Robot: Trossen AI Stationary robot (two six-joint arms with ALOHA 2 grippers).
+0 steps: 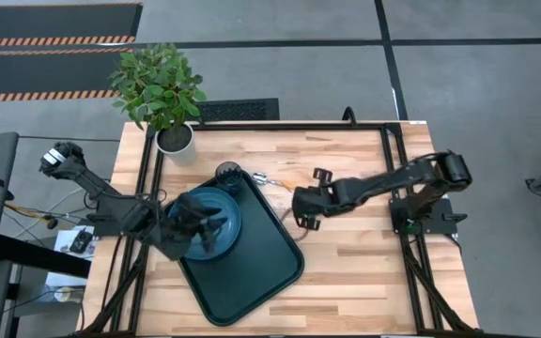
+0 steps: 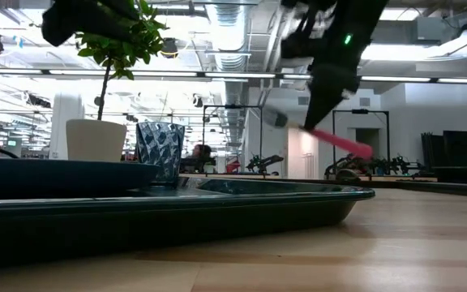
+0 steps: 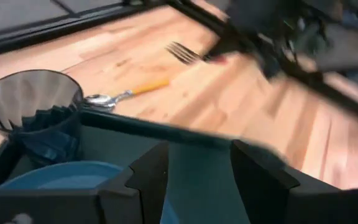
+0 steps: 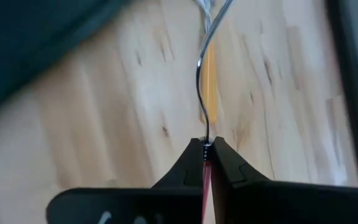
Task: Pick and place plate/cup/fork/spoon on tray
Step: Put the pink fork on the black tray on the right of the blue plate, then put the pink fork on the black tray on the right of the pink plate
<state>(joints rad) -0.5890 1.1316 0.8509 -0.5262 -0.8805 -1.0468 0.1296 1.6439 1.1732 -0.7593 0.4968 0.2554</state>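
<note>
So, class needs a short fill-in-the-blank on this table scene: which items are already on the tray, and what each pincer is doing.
1. The right pincer is shut on the ____.
2. The plate and the cup rest on the ____.
3. The spoon, with its ____ handle, lies on the wooden table.
4. The left pincer is open above the ____.

Missing words: fork; tray; orange; tray
</note>
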